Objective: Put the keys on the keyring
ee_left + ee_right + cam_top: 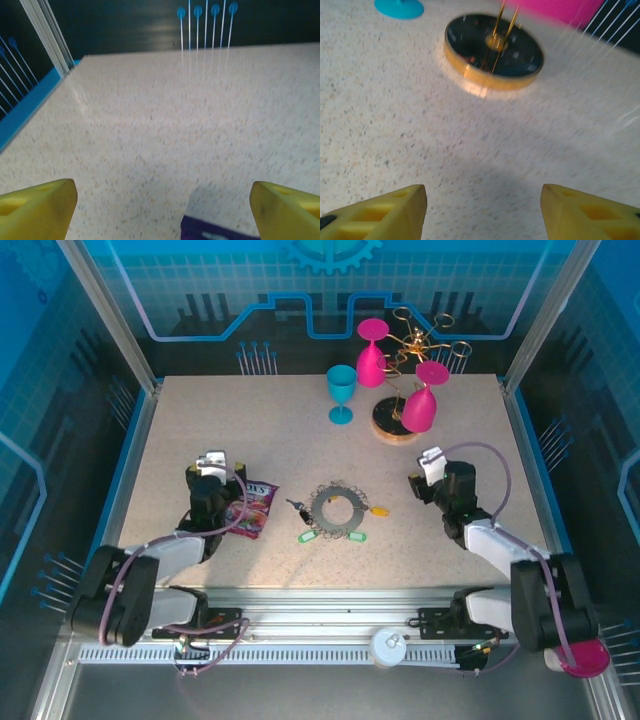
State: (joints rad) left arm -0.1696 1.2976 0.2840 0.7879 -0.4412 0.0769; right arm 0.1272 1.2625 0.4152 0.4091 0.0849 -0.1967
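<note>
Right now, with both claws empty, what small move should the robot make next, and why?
Probably swing the right gripper over toward the yellow-tagged key beside the keyring. Its jaws stand open and empty, aimed at the rack base, while that key lies nearest it.

L gripper (160,212) low, yellow fingers (37,207) wide apart, R gripper (482,212) low, jaws apart, L arm (165,552) & R arm (495,540) folded back behind them
</note>
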